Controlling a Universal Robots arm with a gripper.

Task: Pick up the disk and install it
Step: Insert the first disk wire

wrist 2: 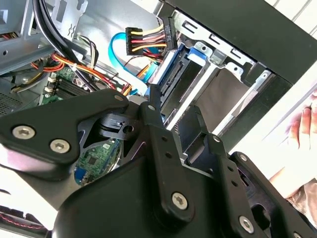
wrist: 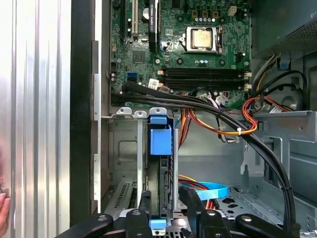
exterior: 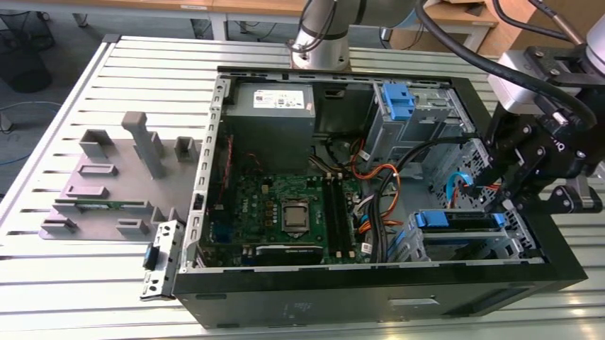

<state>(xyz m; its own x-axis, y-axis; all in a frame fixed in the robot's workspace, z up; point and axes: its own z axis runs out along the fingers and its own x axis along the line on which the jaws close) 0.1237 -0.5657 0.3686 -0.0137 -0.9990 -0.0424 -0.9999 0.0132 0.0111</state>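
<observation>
the disk (exterior: 460,221) sits slotted in the drive cage (exterior: 477,248) at four o'clock of the open computer case (exterior: 359,283) in the exterior view, label hidden, only its blue-trimmed edge showing; the gripper (wrist: 166,196) has its fingers (wrist: 191,203) slightly apart on either side of it, contact impossible to make out. a hand (wrist 2: 301,130) is cut off at the second wrist view's edge. the case lies on a slatted metal table (exterior: 57,297), grey fixture plate (exterior: 113,191) at nine o'clock, wooden desks (exterior: 255,6) at twelve.

End effector (wrist 2: 174,105) straddles disk (wrist 2: 173,79) seated in drive bay (wrist 2: 225,64), blue rails showing; power connector (wrist 2: 148,39) just beside; hand (wrist 2: 302,126) outside the case (wrist 2: 237,25).
</observation>
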